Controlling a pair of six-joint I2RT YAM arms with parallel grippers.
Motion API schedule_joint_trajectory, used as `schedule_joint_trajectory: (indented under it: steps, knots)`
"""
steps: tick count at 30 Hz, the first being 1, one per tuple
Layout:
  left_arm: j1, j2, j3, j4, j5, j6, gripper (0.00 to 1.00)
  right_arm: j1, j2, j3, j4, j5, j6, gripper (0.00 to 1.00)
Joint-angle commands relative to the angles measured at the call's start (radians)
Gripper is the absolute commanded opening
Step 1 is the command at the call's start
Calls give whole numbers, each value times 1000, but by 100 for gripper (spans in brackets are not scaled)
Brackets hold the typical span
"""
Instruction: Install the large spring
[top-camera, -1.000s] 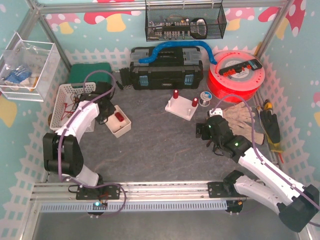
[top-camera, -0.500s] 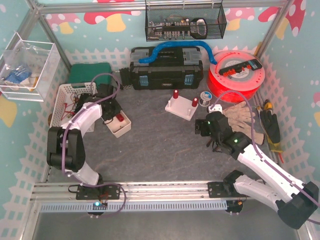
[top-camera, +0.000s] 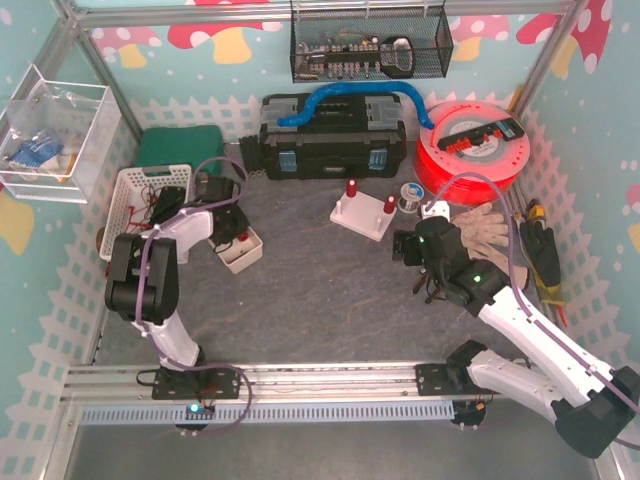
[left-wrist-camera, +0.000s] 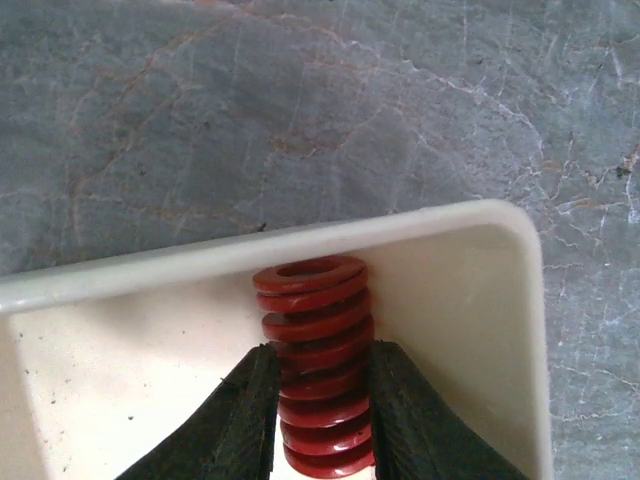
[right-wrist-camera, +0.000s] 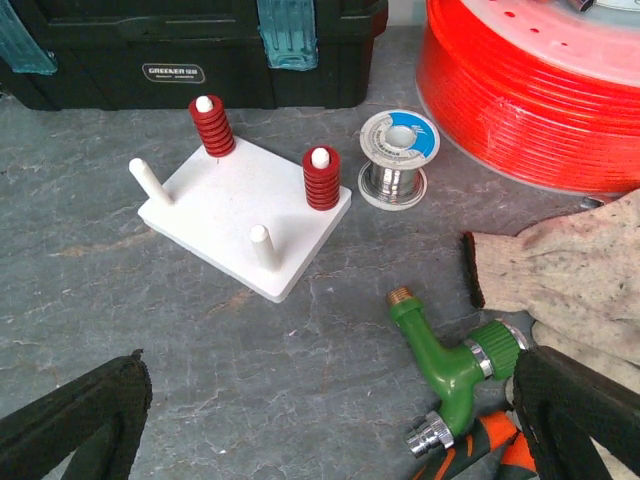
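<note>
The large red spring (left-wrist-camera: 315, 380) lies in a small white tray (left-wrist-camera: 470, 300), close to its corner; the tray also shows in the top view (top-camera: 243, 258). My left gripper (left-wrist-camera: 322, 352) reaches into the tray with a finger pressed on each side of the spring; in the top view it is at the tray (top-camera: 232, 238). The white peg board (right-wrist-camera: 240, 215) carries two red springs (right-wrist-camera: 212, 127) (right-wrist-camera: 322, 178) and two bare pegs (right-wrist-camera: 148, 180) (right-wrist-camera: 261, 245). My right gripper (right-wrist-camera: 330, 400) is wide open and empty, near the board's front.
A black toolbox (top-camera: 333, 135) stands behind the board (top-camera: 365, 212). A red spool (top-camera: 475, 150), a solder reel (right-wrist-camera: 398, 150), a green hose fitting (right-wrist-camera: 450, 360) and work gloves (top-camera: 480, 235) lie to the right. A white basket (top-camera: 145, 205) stands at the left.
My left gripper has swung right and down into the white tray, onto the spring. My right arm has shifted slightly toward the peg board.
</note>
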Motion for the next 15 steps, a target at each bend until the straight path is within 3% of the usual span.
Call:
schedule_joint_trajectory:
  steps: [1,15]
  knots:
    - [4,40,-10,45,2,36,30,-3,4,36,-40,28,10,98]
    - [3,61,-42,47,-4,35,35,-5,9,47,-53,21,51,97]
